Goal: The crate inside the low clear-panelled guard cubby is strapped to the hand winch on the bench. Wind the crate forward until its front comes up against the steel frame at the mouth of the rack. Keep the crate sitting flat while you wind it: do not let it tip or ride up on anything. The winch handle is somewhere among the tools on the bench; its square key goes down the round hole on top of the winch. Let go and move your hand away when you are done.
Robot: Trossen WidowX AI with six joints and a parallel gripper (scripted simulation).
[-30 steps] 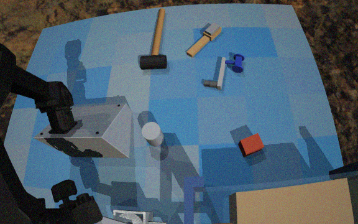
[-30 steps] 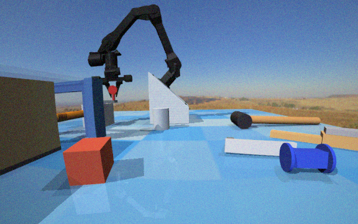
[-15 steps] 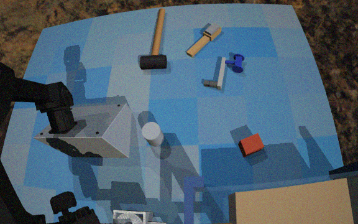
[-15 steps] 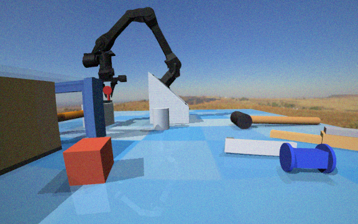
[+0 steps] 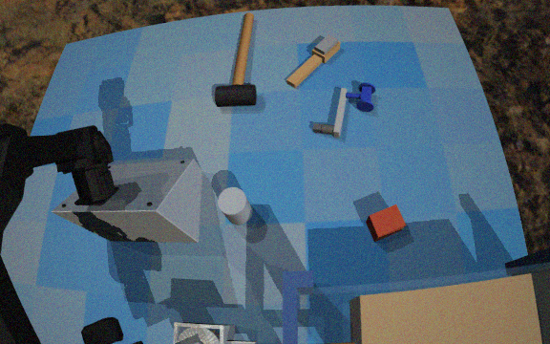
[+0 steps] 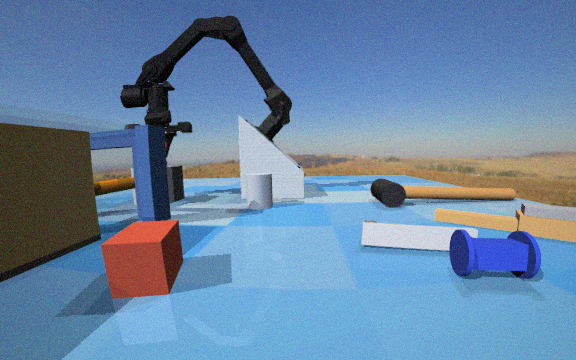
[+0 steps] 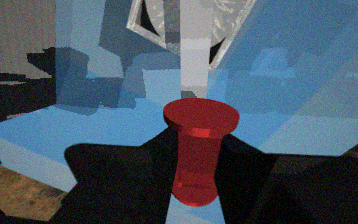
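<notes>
Firmly closed on a glossy red knob (image 7: 200,120), the gripper (image 7: 193,123) (image 6: 168,144) has its black fingers on either side of the knob's waist, below the flared round top. In the wrist view a pale, flat-sided bar (image 7: 195,60) runs from behind the knob toward the upper edge. The winch (image 7: 139,31) (image 5: 176,334) shows a light square surround and a ribbed round face, at the top of the wrist view and along the bottom edge of the top view; I cannot tell whether the key is seated.

Outward from there, the smooth tan crate (image 5: 447,311) (image 6: 28,200) fills the lower right of the top view, its front apart from the blue frame (image 5: 290,306) (image 6: 152,175). The exterior view alone shows an orange band (image 6: 115,185) between them. Left of centre in the top view, a pale wedge (image 5: 179,205) (image 6: 270,170) carries the arm's base, near a matte white cylinder (image 5: 234,203) (image 6: 259,190).

Only the wrist view shows the red knob's full shape; the top view best shows the angular crank (image 5: 340,112) (image 6: 408,236) with its blue spool-shaped knob, upper right.

Counted: one crank lying loose, one black-headed mallet (image 5: 236,96) (image 6: 388,192) with a round wooden handle, one wooden tool (image 5: 306,71) (image 6: 478,218) with a grey-faced head, one orange-red block (image 5: 386,223) (image 6: 135,265), one cylinder, one wedge.
</notes>
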